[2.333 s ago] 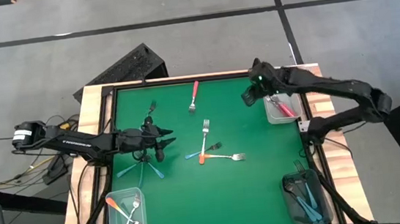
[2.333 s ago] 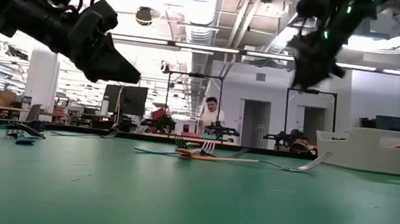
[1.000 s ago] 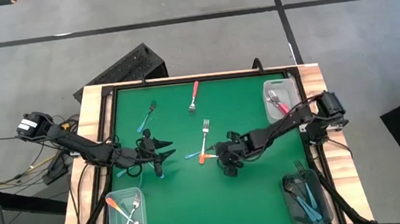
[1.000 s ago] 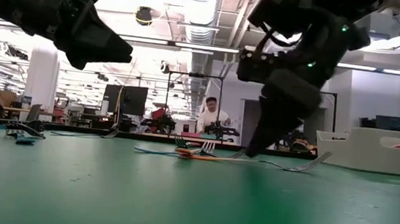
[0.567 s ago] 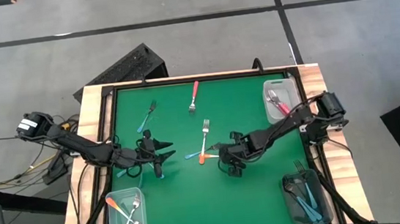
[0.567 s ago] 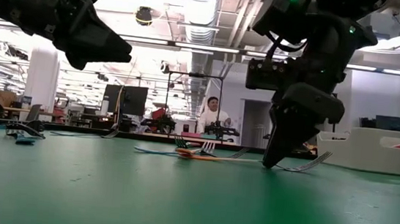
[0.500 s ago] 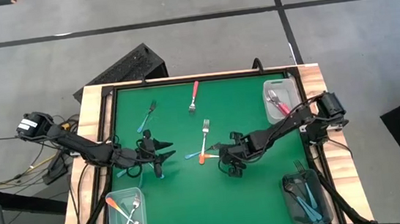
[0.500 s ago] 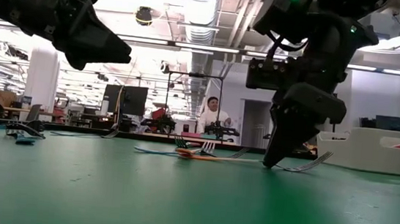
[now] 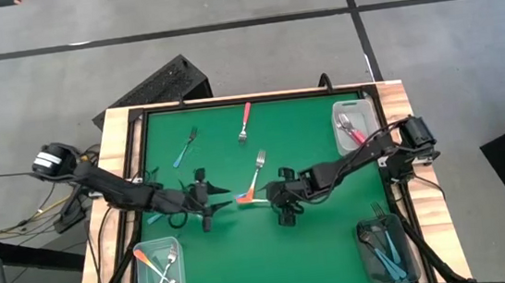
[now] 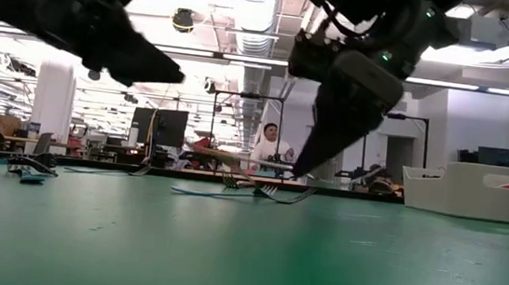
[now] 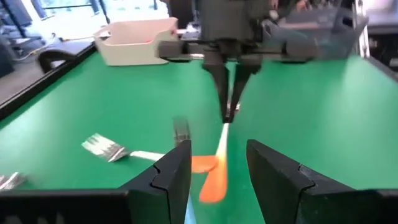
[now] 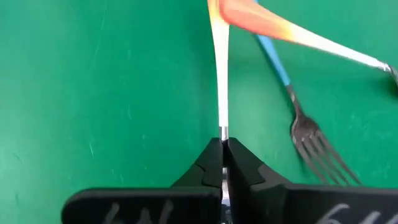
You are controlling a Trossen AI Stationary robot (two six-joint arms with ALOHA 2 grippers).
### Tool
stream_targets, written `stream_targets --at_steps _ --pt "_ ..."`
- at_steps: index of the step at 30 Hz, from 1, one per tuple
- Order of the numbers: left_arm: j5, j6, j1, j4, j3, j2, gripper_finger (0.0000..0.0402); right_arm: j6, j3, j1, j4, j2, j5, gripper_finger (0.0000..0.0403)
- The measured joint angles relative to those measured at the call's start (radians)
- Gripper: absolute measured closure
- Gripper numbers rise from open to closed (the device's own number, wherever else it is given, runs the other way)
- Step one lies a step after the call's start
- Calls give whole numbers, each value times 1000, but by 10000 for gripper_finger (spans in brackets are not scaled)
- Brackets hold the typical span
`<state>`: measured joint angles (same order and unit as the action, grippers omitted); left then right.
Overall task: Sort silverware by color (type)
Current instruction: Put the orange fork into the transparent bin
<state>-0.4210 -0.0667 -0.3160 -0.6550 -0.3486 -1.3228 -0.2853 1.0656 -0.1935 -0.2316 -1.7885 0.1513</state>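
Observation:
My right gripper (image 9: 273, 193) is shut on an orange-handled fork (image 12: 219, 74) at mid-table. The fork's handle reaches toward my left gripper (image 9: 224, 201), which is open. In the left wrist view the handle's orange end (image 11: 211, 180) stands just ahead of the open fingers; I cannot tell whether they touch it. Another orange fork (image 9: 257, 171) and a blue fork (image 12: 292, 102) lie flat on the green mat beside it. A pink-red fork (image 9: 246, 122) and a blue fork (image 9: 185, 147) lie farther back. My right gripper pinches the fork's metal neck (image 12: 222, 132), just past the handle, between its two fingertips. The fingers slant down from the table's right side and lie along the fork. The fork is lifted clear of the mat, roughly level, its handle (image 10: 234, 158) pointing toward the left gripper.
Three bins stand at the mat's corners: pink forks at the far right (image 9: 355, 130), blue forks at the near right (image 9: 388, 249), orange forks at the near left (image 9: 158, 273). More blue forks (image 9: 159, 216) lie under the left arm. The near middle of the mat is bare.
My right gripper has taken hold of a fork that lay on the mat, lifted it clear and carried it toward the table's left, to the left gripper. My left gripper has moved a little toward the right, so the fork's handle now stands just ahead of its fingers.

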Motion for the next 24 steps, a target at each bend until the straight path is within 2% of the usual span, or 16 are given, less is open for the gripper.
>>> stream_targets --at_steps 5,9,17,24 --pt "70 94 37 17 -144 -190 260 -49 36 14 0 0 1 385" --pt "81 158 48 77 -262 -306 260 -138 49 32 1 0 -22 385" --pt "-40 218 47 442 -480 -425 260 -219 49 34 1 0 -71 385" --pt "-148 258 48 487 -515 -447 261 -222 50 21 24 2 -78 385"
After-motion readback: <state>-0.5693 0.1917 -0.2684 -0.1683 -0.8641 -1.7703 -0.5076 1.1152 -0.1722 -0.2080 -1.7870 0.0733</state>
